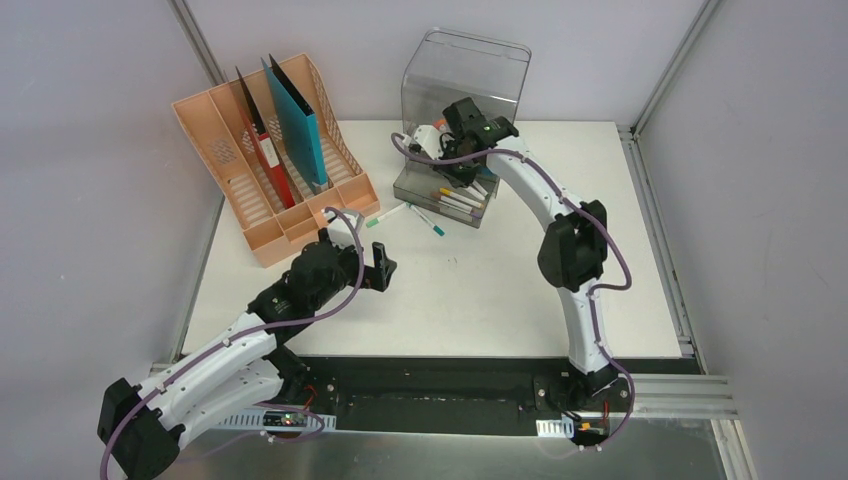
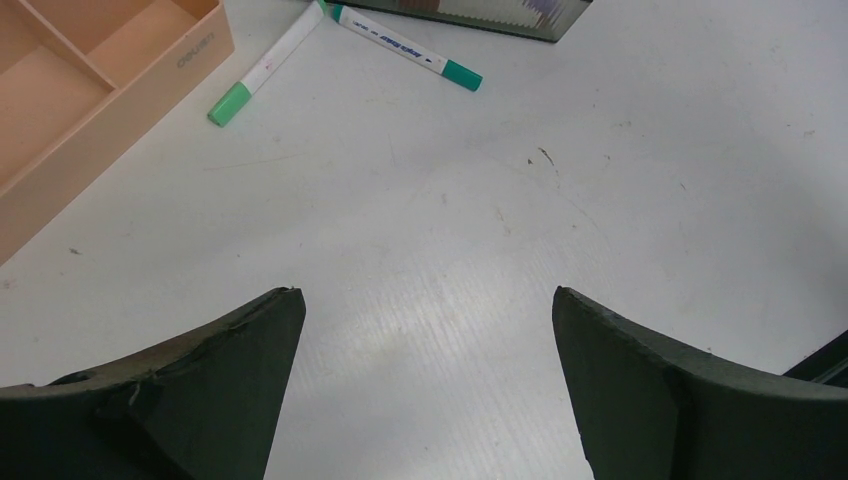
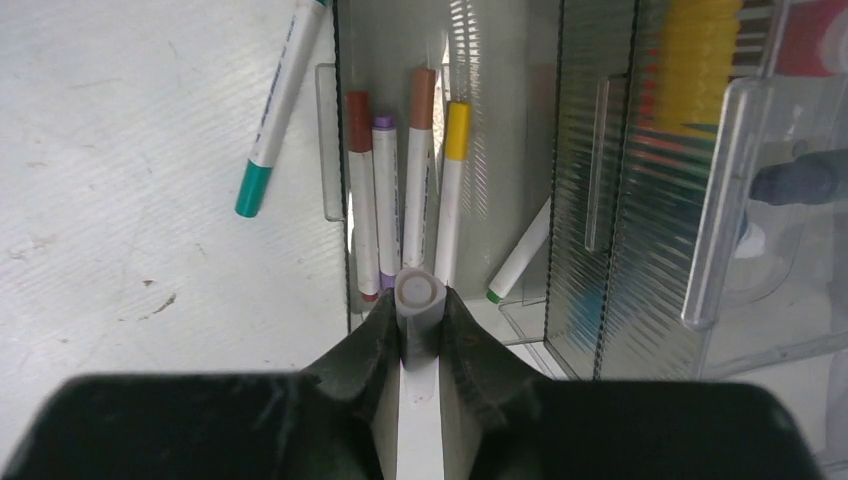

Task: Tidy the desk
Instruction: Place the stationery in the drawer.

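Right wrist view: the right gripper [image 3: 420,312] is clamped on a grey-capped marker [image 3: 417,292], long axis 6-to-12 o'clock, with the open drawer [image 3: 490,150] directly at 12. The left gripper [image 2: 425,300], jaws wide apart, hovers over the desk [image 2: 430,200], nearer the loose green-capped marker [image 2: 265,65] at 11 o'clock.

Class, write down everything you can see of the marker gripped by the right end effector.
The marker is slim, with a white plastic-looking barrel and a pale grey round cap, seen nearly end-on. The right end effector is shut on it, black fingers pressing both sides behind the cap. It points toward the open drawer of clear plastic, over other markers.
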You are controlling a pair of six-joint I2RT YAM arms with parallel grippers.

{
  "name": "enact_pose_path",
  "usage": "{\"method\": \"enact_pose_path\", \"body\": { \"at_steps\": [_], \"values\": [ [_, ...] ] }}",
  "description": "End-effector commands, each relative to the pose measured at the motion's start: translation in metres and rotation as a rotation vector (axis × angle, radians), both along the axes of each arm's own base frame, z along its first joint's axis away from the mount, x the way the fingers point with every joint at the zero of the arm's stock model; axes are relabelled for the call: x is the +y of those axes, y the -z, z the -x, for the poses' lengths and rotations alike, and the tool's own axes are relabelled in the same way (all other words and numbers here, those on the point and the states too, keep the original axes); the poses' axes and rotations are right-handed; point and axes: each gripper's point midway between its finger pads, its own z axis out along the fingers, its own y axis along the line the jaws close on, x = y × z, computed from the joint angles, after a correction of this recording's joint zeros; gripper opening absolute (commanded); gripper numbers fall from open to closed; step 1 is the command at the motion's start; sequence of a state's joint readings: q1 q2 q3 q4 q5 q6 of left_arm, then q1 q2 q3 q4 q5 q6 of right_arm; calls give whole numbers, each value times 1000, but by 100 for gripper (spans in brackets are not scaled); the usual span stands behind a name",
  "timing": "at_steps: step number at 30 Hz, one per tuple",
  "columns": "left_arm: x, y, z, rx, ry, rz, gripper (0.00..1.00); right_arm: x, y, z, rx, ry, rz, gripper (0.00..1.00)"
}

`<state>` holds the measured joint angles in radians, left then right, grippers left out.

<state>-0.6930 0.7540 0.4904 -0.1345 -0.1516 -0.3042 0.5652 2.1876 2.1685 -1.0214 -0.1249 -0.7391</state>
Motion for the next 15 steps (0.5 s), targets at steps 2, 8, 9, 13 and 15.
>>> {"method": "enact_pose_path", "body": {
  "at_steps": [2, 8, 9, 13, 15],
  "values": [
    [2, -5, -3, -20, -26, 26, 98, 3, -21, -29, -141, -19, 5, 0],
    [2, -2, -4, -10, -32, 19, 98, 5, -3, -40, -147, 0, 20, 4],
    [2, -2, -5, -11, -33, 17, 98, 5, 0, -40, -144, 8, 26, 9],
    [1, -3, -6, -12, -33, 16, 98, 0, 10, -41, -130, 32, 51, 23],
    [0, -3, -7, -10, -32, 18, 98, -2, 12, -40, -122, 40, 56, 25]
  ]
}}
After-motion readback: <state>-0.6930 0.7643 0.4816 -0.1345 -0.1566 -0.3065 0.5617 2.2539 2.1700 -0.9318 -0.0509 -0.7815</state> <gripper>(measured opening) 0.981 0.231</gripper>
